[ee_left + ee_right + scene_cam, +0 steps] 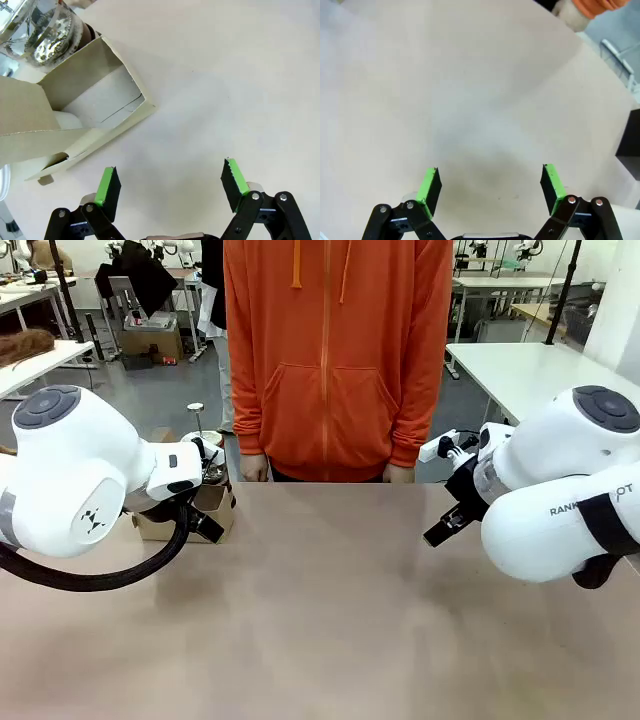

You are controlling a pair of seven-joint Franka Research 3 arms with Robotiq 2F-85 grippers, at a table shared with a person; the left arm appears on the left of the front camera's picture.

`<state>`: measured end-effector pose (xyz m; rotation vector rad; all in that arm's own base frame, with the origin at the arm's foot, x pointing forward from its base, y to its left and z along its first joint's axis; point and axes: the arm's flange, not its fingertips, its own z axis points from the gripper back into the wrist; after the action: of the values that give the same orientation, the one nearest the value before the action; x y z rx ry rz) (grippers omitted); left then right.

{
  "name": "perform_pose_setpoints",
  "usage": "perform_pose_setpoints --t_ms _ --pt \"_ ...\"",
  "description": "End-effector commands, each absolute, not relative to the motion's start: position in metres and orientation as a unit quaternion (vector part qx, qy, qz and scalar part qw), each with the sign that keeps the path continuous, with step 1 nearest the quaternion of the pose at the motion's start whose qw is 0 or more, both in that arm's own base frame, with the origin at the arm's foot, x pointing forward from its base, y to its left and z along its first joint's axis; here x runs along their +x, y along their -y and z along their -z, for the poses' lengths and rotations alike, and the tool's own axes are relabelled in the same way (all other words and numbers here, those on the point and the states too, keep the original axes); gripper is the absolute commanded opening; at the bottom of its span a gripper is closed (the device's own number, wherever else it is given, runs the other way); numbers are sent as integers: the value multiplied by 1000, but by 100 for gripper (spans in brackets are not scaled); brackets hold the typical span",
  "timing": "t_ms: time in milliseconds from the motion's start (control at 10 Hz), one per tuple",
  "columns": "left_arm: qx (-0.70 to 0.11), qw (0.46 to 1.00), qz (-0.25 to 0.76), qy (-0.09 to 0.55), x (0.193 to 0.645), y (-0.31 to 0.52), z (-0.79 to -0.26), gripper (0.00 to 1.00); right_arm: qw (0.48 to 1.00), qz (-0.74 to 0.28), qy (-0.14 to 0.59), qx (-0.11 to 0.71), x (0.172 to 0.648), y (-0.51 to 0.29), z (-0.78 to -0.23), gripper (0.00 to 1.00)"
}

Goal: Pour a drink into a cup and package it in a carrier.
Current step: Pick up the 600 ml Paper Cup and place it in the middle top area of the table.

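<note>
The brown cardboard carrier [214,502] stands at the table's left side, partly behind my left arm. From the left wrist it fills the upper left, with one pocket [107,97] open and bare inside and the tall handle tab [25,107] beside it. A white rounded shape [67,121] sits under the tab; I cannot tell whether it is the cup. The glass press pot [40,35] stands just past the carrier, its knob [195,408] rising above my wrist. My left gripper [170,187] is open over bare table beside the carrier. My right gripper [490,185] hangs open over bare table.
A person in an orange hoodie [335,350] stands at the far edge, hands [400,473] resting at the table's rim. A black box [630,142] sits at the right edge of the right wrist view. The tabletop [330,610] between the arms is open.
</note>
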<state>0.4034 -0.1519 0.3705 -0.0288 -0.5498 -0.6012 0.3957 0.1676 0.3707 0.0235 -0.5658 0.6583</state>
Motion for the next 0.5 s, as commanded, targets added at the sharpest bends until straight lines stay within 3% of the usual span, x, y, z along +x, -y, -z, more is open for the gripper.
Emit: perform_pose_setpoints --t_ms 0,400 --pt "-14 918 292 267 403 152 -371 100 907 -319 274 11 396 -168 -371 100" --pt "-14 918 292 267 403 152 -371 100 907 -319 274 11 396 -168 -371 100"
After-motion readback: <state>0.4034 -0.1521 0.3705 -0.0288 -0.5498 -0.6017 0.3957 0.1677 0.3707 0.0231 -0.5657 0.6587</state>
